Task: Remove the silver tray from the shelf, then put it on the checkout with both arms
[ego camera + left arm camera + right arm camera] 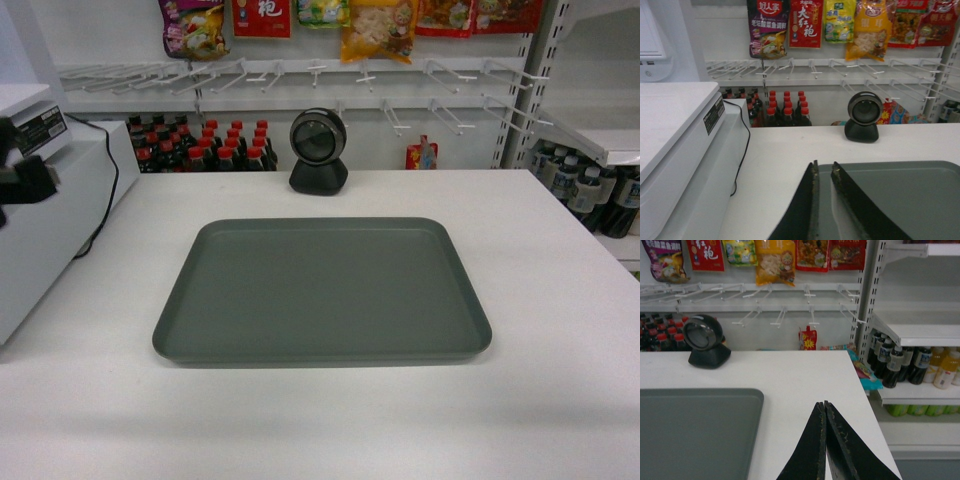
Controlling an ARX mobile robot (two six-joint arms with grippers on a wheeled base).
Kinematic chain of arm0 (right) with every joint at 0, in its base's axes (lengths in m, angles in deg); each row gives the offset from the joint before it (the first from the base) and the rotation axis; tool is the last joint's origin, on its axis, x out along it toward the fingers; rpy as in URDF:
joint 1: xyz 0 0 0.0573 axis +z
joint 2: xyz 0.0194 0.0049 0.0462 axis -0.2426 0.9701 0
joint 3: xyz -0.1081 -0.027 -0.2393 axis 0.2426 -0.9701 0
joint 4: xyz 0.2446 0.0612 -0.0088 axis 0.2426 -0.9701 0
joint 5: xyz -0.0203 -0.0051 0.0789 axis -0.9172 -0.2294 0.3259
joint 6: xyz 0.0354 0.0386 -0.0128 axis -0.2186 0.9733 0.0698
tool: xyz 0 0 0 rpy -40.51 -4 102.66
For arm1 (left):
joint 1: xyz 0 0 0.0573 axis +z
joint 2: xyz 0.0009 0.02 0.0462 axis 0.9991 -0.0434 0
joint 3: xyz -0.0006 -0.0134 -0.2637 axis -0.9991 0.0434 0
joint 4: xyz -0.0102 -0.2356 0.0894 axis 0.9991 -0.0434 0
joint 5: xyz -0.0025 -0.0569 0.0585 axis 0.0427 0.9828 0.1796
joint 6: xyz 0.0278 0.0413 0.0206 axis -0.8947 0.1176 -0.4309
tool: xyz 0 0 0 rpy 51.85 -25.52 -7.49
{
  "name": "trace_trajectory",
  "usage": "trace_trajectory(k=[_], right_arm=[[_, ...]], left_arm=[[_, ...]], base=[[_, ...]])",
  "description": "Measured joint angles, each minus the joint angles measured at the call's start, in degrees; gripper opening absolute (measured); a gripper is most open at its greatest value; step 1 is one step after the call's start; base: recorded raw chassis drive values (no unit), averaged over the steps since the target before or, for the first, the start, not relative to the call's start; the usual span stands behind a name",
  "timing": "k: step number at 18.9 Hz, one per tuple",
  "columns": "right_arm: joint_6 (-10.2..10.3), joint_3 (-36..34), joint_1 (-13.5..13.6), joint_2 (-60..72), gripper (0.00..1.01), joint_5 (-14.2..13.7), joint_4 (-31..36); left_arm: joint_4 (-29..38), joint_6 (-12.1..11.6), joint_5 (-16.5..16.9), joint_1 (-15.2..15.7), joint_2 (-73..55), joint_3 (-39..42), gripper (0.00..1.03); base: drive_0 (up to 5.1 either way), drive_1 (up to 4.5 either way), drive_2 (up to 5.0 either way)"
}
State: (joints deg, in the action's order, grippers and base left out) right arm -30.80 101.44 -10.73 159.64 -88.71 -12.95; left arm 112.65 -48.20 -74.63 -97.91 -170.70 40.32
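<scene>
Silver tray (322, 290) flat on checkout bench (540, 300), scanner (318, 150) at 12 o'clock. Left pincer (823, 172) slightly parted above tray's left rim, empty. Right pincer (824, 407) closed, empty, clear of tray. Placement looks done; lift both pincers straight up, avoid nudging tray.

Left gripper (823, 175): fingers slightly parted, a narrow gap between them, tips above the tray's (900, 200) left edge. Right gripper (824, 407): fingers pressed together, holding nothing, right of the tray.
</scene>
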Motion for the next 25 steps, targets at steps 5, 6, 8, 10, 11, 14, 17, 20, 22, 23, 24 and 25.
trace_trajectory(k=[5, 6, 8, 10, 11, 14, 17, 20, 22, 23, 24, 25], right_arm=[[0.1, -9.8, -3.3, -17.9, 0.02, 2.9, -9.7], [0.1, -11.0, -3.3, -21.5, 0.02, 3.1, -10.8], [0.2, -13.8, -3.3, -27.3, 0.02, 3.0, -14.4], [0.2, -15.9, -3.3, -32.7, 0.02, 3.0, -18.0], [0.2, -16.7, -3.3, -35.9, 0.02, 3.0, -19.7], [0.2, -18.6, -3.3, -44.5, 0.02, 3.0, -26.8], [0.2, -19.7, -3.3, -53.2, 0.02, 3.0, -33.7], [0.2, -19.9, -3.3, -61.0, 0.02, 3.0, -40.8], [0.2, -19.9, -3.3, -64.9, 0.02, 3.0, -44.3], [0.2, -19.9, -3.3, -69.0, 0.02, 3.0, -48.5], [0.2, -19.9, -3.3, -72.0, 0.02, 3.0, -51.2], [0.2, -19.9, -3.3, -73.3, 0.02, 3.0, -52.5]], left_arm=[[-6.3, -0.4, 4.3, 4.1, 14.1, 9.9, 0.01], [-8.2, -0.4, 4.9, 4.8, 17.0, 11.2, 0.01], [-12.2, -0.4, 5.9, 5.8, 22.2, 13.6, 0.01], [-16.2, -0.5, 10.2, 10.1, 28.2, 14.9, 0.01], [-18.4, -0.4, 9.8, 10.7, 31.1, 15.4, 0.01], [-25.7, -0.5, 10.6, 10.4, 39.7, 16.9, 0.01], [-32.6, -0.5, 10.6, 10.4, 47.5, 17.4, 0.01], [-39.0, -0.5, 10.6, 10.4, 54.6, 17.4, 0.01], [-42.2, -0.4, 10.6, 10.4, 58.1, 17.4, 0.01], [-45.8, -0.5, 10.6, 10.4, 61.7, 17.4, 0.01], [-48.1, -0.4, 10.6, 10.4, 64.3, 17.4, 0.01], [-49.4, -0.5, 10.6, 10.4, 65.5, 17.4, 0.01]], base=[[0.0, 0.00, 0.0], [0.0, 0.00, 0.0], [0.0, 0.00, 0.0], [0.0, 0.00, 0.0], [0.0, 0.00, 0.0], [0.0, 0.00, 0.0], [0.0, 0.00, 0.0], [0.0, 0.00, 0.0], [0.0, 0.00, 0.0], [0.0, 0.00, 0.0], [0.0, 0.00, 0.0], [0.0, 0.00, 0.0]])
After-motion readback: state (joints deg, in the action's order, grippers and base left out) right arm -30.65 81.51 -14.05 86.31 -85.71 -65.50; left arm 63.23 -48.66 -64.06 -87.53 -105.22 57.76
